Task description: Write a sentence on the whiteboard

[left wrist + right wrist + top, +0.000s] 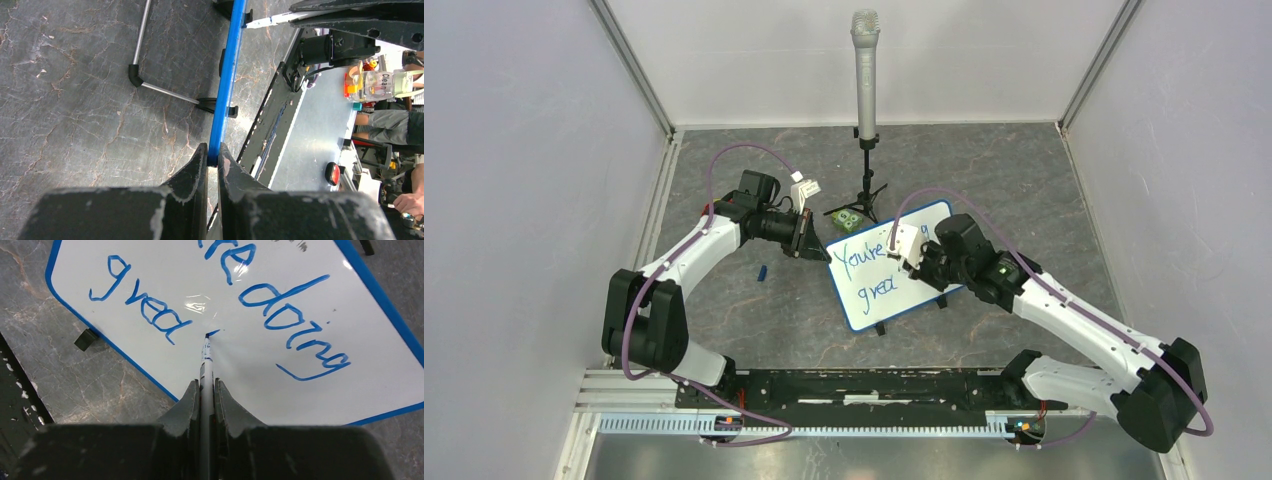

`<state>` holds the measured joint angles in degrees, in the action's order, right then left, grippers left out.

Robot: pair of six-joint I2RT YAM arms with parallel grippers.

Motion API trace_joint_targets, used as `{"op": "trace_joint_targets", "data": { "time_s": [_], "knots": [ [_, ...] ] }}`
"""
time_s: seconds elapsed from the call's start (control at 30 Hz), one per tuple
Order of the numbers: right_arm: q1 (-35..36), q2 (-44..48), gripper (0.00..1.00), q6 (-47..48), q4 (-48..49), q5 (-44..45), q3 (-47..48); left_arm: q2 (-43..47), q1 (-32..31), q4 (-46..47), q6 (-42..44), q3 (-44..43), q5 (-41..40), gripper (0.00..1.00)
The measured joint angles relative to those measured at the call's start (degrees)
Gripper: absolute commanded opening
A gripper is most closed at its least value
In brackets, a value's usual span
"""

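Note:
The whiteboard (874,290) stands on metal legs over the table's middle, white with a thin blue edge (226,80). My left gripper (809,240) is shut on its far left edge, jaws pinching the blue rim (214,156). The sentence (280,315) reads "You're doing" above "grea" (145,305) in blue. My right gripper (916,262) is shut on a white marker (206,367). The marker's tip touches the board just right of "grea", where a short blue stroke starts. The arm hides part of the first line in the top view.
A microphone on a black tripod stand (865,80) stands behind the board. A small green object (848,217) lies by the board's far corner. A blue marker cap (763,271) lies on the table left of the board. Grey walls enclose three sides.

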<state>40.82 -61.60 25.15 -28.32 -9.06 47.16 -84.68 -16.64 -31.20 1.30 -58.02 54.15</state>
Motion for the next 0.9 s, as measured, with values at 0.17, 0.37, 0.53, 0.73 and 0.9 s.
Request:
{"op": "trace_joint_targets", "data": {
  "time_s": [0.17,0.37,0.53,0.73,0.9],
  "knots": [
    [0.02,0.39,0.00,-0.11,-0.04,-1.53,-1.92,0.00,0.00,0.00,0.00,0.00,0.00,0.03],
    [0.00,1.44,0.00,-0.24,-0.44,-2.73,-3.91,0.00,0.00,0.00,0.00,0.00,0.00,0.02],
    [0.00,1.86,0.00,0.24,-1.81,-2.34,-4.28,0.00,0.00,0.00,0.00,0.00,0.00,0.03],
    [0.00,1.86,0.00,0.76,-3.41,-0.87,-3.32,0.00,0.00,0.00,0.00,0.00,0.02,0.03],
    [0.00,0.76,0.00,0.85,-3.43,-0.87,-0.24,0.00,0.00,0.00,0.00,0.00,0.02,0.02]
  ]
}}
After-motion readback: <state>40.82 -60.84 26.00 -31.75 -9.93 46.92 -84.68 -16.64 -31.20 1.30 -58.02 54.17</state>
